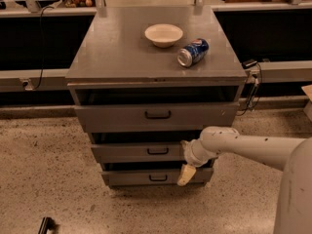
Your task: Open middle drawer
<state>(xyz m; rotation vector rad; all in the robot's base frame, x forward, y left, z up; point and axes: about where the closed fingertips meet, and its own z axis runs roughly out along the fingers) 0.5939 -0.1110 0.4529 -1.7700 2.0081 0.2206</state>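
Camera view: middle drawer (131, 152) is second down in the grey cabinet, under the top drawer. No interior shows, so I judge the opening barely begun, if at all. Its handle (157, 151) is free. Gripper (187, 170) sits at the right end of that drawer front, right of the handle, drooping over the bottom drawer (141, 178). Jaws: spread wide; cannot tell whether they touch anything. Left to do: reach the handle, grip, pull out. Bowl (164, 34) back centre, can (193, 52) toward the right edge.
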